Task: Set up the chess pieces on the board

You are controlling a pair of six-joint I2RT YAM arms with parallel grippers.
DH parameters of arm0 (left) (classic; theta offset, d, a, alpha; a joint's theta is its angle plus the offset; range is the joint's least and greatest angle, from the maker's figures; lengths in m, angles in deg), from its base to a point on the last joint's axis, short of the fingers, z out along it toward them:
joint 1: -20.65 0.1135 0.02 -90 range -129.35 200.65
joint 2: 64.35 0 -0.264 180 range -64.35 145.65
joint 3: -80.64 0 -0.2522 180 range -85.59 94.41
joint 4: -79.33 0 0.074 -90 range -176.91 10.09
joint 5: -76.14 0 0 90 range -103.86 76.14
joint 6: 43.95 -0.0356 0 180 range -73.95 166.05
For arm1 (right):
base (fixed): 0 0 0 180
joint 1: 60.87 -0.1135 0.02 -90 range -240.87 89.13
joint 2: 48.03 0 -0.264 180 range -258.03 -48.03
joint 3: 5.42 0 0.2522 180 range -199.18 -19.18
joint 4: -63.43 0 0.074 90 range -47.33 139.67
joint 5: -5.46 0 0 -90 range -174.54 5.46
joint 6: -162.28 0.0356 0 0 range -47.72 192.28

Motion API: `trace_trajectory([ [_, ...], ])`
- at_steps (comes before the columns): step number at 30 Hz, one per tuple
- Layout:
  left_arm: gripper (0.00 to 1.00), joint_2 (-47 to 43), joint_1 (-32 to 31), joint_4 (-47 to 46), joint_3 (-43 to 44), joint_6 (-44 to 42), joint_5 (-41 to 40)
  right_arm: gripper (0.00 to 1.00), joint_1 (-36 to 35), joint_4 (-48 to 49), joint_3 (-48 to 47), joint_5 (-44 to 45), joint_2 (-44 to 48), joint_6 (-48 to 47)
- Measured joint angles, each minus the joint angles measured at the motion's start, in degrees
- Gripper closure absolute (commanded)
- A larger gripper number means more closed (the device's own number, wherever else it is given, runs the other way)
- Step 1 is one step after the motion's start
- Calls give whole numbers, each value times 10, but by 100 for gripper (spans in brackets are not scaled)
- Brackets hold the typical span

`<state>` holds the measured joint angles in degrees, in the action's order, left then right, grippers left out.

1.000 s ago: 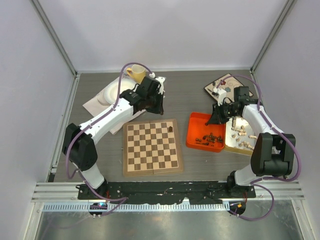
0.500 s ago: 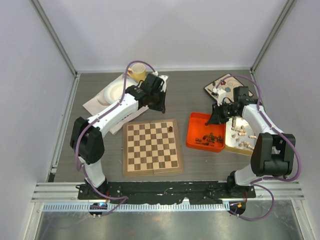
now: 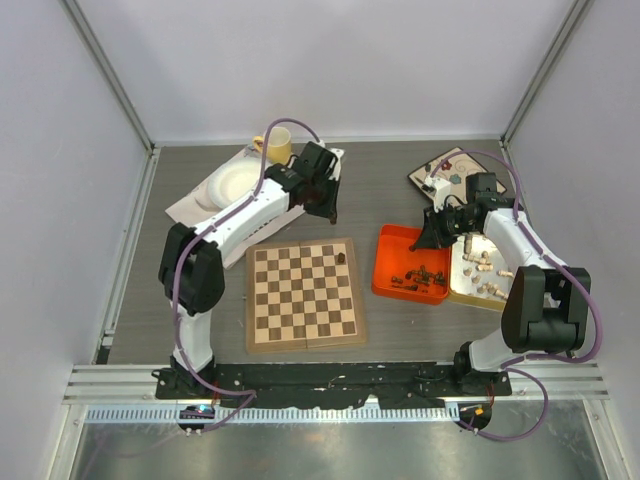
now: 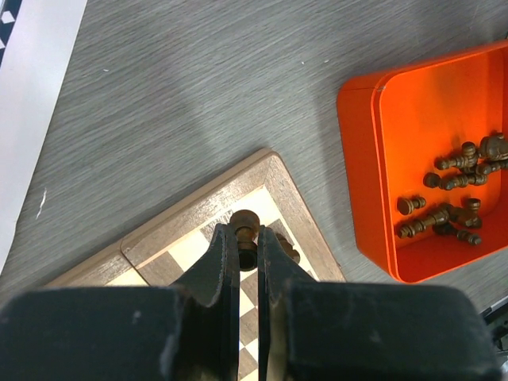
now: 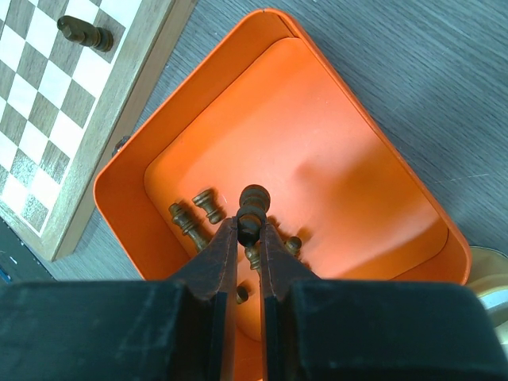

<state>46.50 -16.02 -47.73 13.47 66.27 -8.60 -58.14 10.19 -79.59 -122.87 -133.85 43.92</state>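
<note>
The board (image 3: 305,292) lies at the table's middle, with one dark piece (image 3: 342,258) near its far right corner. My left gripper (image 3: 325,205) is shut on a dark chess piece (image 4: 244,218), held above that corner of the board (image 4: 190,216). My right gripper (image 3: 430,240) is shut on another dark piece (image 5: 255,197) above the orange tray (image 3: 390,270). Several dark pieces (image 3: 420,277) lie in that tray. Pale pieces (image 3: 485,265) lie on a gold plate (image 3: 462,288) to its right.
A yellow mug (image 3: 275,148) and a white plate (image 3: 235,183) sit on a white sheet at the far left. A floral square plate (image 3: 450,170) lies at the far right. The dark piece on the board stands upright.
My left arm has swung its wrist a little right and farther back, still holding its piece. The right arm has not moved.
</note>
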Motion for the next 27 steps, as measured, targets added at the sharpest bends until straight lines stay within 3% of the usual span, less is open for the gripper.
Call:
trace_trajectory([
  [27, 99, 101, -16, 24, 23, 3, 44, 99, 0, 0, 0, 4, 0, -2],
])
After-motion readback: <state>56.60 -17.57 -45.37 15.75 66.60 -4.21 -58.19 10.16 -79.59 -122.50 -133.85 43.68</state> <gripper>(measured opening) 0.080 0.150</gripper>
